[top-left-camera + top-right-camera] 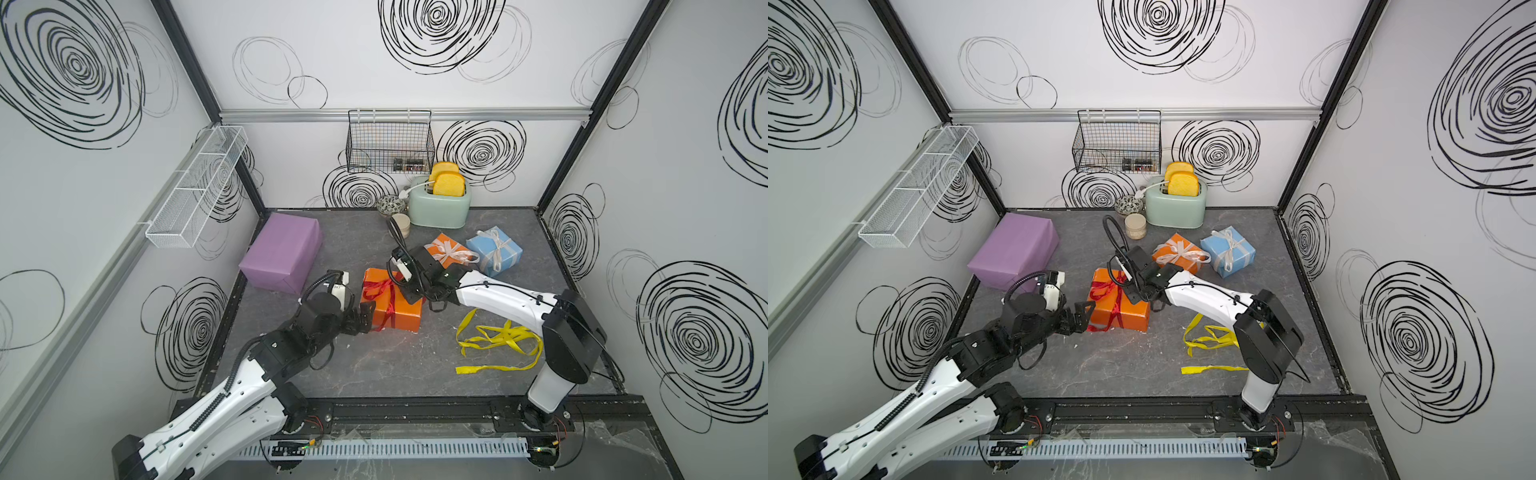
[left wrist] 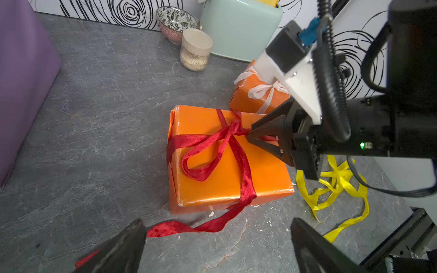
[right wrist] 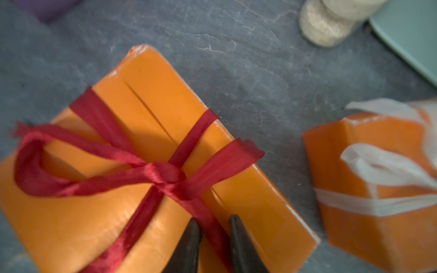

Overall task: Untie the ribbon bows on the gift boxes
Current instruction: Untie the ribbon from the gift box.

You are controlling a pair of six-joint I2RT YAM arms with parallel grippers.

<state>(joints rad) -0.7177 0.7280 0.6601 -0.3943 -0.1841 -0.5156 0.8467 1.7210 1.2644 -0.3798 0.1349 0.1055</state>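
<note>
Right arm (image 1: 498,297): upper link upright from its base at the near edge of the worktop (image 1: 374,370); the white forearm slopes in toward the middle, wrist pitched down over the box.
Right pincer (image 3: 214,224): fingers still a little apart and closing around the dark red ribbon (image 3: 165,175) just beside its knot – the strand runs between the two tips.
Left arm (image 1: 249,382): stretched low from the near left corner, forearm almost level.
Left pincer (image 1: 362,320): spread wide, holding nothing, at the box's left side; the ribbon's loose tail lies on the worktop by one finger.
Medium orange box (image 1: 401,309): about mid-worktop. The dark red ribbon wraps it crosswise, with one loop lying on its top.
Small orange cube (image 2: 241,106): just beyond the medium box toward the far edge, white bow (image 2: 260,91) tied.
Light-blue cube (image 1: 509,245): beside the cube, toward the right edge, silvery bow (image 1: 494,243) tied.
Lilac box (image 1: 282,253): far left corner.
Yellow ribbon (image 1: 498,340): loose tangle on the worktop near the right edge – partly behind the right arm.
</note>
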